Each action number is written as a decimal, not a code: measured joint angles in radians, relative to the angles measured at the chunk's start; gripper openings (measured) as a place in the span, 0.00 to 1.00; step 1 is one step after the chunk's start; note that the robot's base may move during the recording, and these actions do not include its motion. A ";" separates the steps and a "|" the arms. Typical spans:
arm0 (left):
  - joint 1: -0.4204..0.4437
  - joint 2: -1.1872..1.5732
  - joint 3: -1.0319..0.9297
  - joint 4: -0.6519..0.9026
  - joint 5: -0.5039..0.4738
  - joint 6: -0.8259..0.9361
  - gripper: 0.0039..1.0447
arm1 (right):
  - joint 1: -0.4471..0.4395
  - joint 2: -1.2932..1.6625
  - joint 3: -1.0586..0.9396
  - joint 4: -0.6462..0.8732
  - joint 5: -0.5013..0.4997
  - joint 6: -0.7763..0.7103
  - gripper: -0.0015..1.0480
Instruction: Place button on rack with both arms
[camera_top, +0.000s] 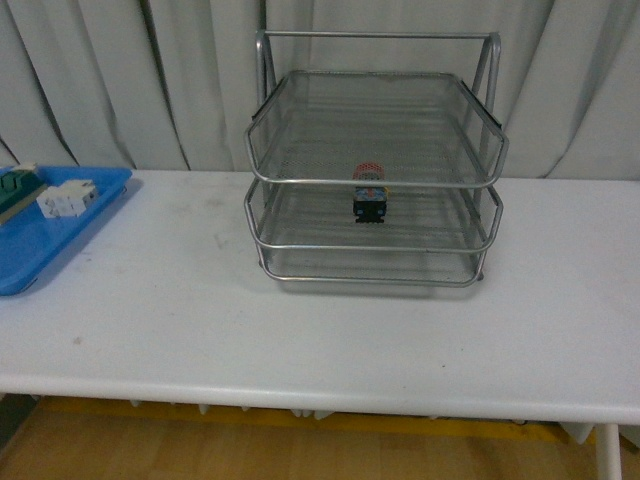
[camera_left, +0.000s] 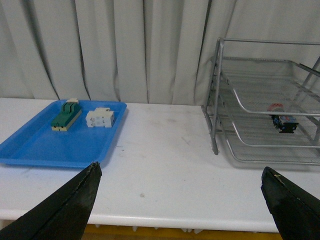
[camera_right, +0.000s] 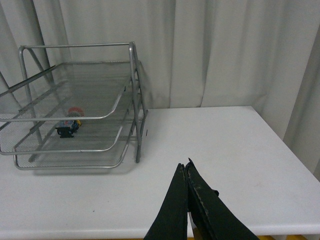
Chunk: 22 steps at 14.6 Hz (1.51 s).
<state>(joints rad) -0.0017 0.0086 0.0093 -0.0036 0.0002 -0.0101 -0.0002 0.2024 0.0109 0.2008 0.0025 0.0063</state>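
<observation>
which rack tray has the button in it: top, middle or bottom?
The middle tray of the rack. The button lies on its mesh, red cap toward the back; the top and bottom trays hold nothing visible.

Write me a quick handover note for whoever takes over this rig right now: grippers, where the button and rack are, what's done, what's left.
Left gripper: open, holding nothing, raised in front of the table, well away from the blue tray.
Right gripper: jaws shut, holding nothing, clear of the rack.
Button: in the rack's middle tray, red cap toward the back.
Green block and white component lie in the blue tray.
Done: button appears placed on the rack.
Left: apparently nothing but parking the arms.
</observation>
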 joint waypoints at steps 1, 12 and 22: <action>0.000 0.000 0.000 0.000 0.000 0.000 0.94 | 0.000 -0.013 0.000 -0.007 0.000 0.000 0.02; 0.000 0.000 0.000 0.000 0.000 0.000 0.94 | 0.000 -0.198 0.001 -0.204 -0.002 0.000 0.02; 0.000 0.000 0.000 0.000 0.000 0.000 0.94 | 0.000 -0.198 0.001 -0.204 -0.002 -0.001 0.94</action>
<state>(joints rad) -0.0017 0.0086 0.0093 -0.0036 -0.0002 -0.0101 -0.0002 0.0040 0.0116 -0.0036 0.0002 0.0051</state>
